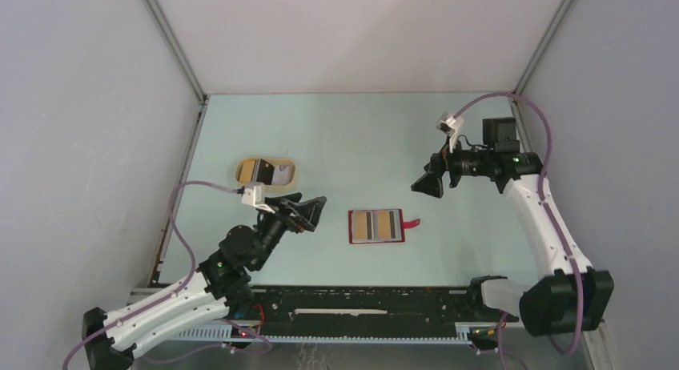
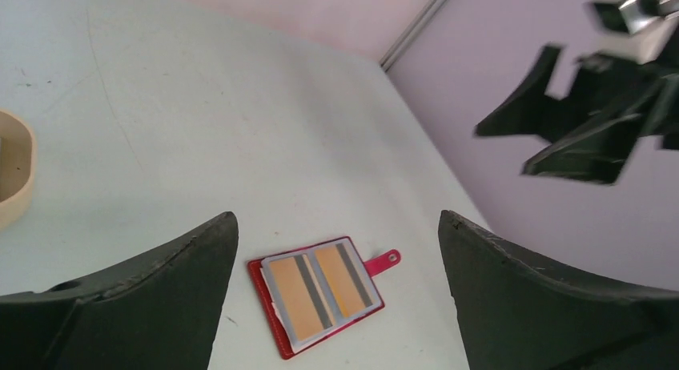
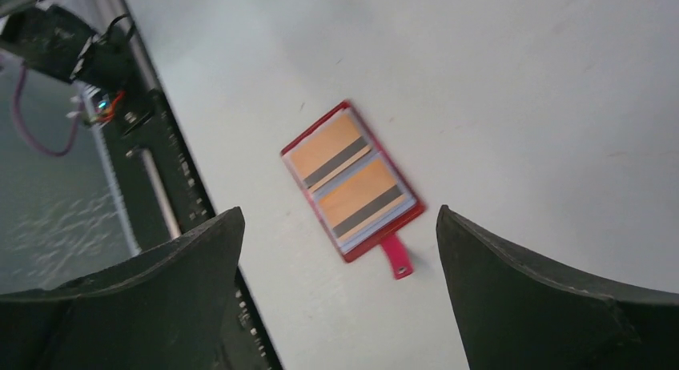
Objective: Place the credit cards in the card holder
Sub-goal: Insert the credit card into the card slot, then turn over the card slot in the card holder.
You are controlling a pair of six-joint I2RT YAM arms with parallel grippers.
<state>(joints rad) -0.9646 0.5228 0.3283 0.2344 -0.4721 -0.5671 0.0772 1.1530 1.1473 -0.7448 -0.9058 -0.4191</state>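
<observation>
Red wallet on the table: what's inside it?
The open card holder shows two orange cards, each with a dark stripe, one per side. Whether more cards lie beneath them is hidden.

tray (image 1: 239,173): tan, oval, low rim; flat on tabletop, approx 10 o'clock of its centre, nr the left edge.
tabletop (image 1: 360,134): pale green-blue, matt, a few faint scuffs.
back wall (image 1: 360,34): whitish, at 12 o'clock.
left wall (image 1: 80,130): grey, at 9 o'clock.
right wall (image 1: 624,74): grey, at 3 o'clock.
corner strips (image 1: 174,43): metal, at 11 & 1 o'clock, rising from the back corners.
rail (image 1: 360,299): black, runs along the tabletop's 6 o'clock edge.
</observation>
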